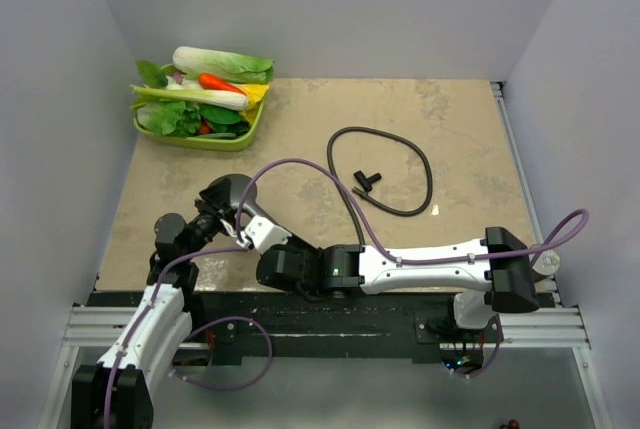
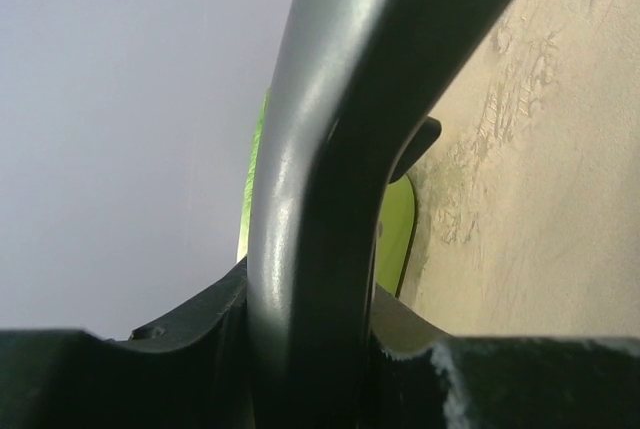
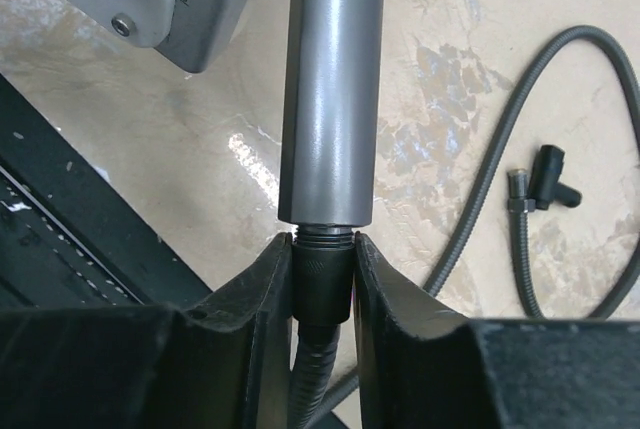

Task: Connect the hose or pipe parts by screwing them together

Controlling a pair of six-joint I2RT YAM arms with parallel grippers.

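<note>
Left pincer (image 2: 305, 349) holds shower handle (image 2: 330, 99); right pincer (image 3: 322, 254) clamps hose nut (image 3: 322, 284)

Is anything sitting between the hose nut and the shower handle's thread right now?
Nothing visible. The hose nut, gripped by the right claw, sits right at the threaded end of the shower handle.

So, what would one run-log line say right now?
left fingers: gripping dark grey round-faced shower head by its handle | right fingers: closed on dark hose end nut under handle | thread: partly visible
</note>
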